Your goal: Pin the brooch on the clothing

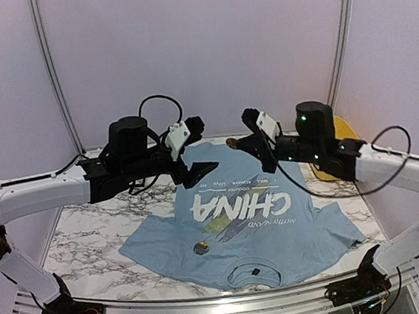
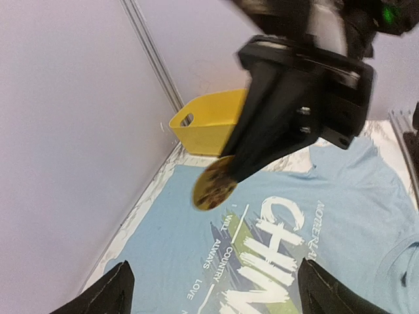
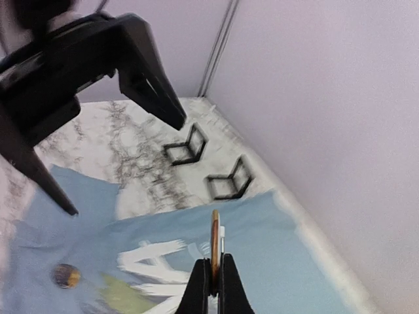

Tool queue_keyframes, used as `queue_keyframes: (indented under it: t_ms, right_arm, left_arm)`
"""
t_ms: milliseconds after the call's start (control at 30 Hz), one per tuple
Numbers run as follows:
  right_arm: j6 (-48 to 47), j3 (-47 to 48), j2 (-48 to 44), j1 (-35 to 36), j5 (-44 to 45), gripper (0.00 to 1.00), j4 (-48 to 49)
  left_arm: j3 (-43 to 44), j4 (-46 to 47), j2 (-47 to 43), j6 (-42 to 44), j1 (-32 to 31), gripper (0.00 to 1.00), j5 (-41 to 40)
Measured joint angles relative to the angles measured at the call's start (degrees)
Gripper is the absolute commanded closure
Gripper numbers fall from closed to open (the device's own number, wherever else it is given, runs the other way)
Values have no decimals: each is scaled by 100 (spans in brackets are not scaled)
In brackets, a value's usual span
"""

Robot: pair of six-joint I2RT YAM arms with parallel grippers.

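The clothing (image 1: 276,228) is a light blue T-shirt with white "CHINA" lettering, spread flat on the marble table with its collar toward me; it also fills the left wrist view (image 2: 366,216) and lies under the right wrist view (image 3: 275,248). My right gripper (image 1: 239,144) (image 3: 213,261) is shut on the brooch (image 1: 232,141) (image 2: 215,184) (image 3: 214,235), a round gold-brown disc held above the shirt's far hem. My left gripper (image 1: 200,147) (image 2: 215,263) (image 3: 128,169) hangs open facing it, a short way off, with nothing between its fingers.
A second small round brown disc (image 1: 200,248) (image 3: 65,275) lies on the shirt near its left sleeve. A yellow bin (image 1: 340,129) (image 2: 209,124) stands at the back right. Two black wire frames (image 3: 186,145) (image 3: 230,178) sit on the marble left of the shirt.
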Motion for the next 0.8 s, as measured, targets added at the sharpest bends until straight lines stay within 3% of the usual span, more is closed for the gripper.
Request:
queue_keyframes:
  t_ms: [167,233,400,600,800]
  right_arm:
    - [-3707,-1875,-1410,382,835,100,2470]
    - [-5117,-2177,-1368,400,1023,100,3099]
    - [-7622,-2240,-1071,542,1316,100,3685]
    - [-9147,-2184,-1228,992,1569,100,3821]
    - [-9790,-2120,-1292,1296,1687,100,3668]
  left_arm:
    - [28,-11,-400,-719,72,19,332]
    - [111,-70,-476,-1117,129,24,557]
    - [538,-264,-481,-2192,195,33,1097]
    - [1069,-330,-367,-3252,195,25,1646]
    - [1139,-348,-109,-3589,190,29,2100]
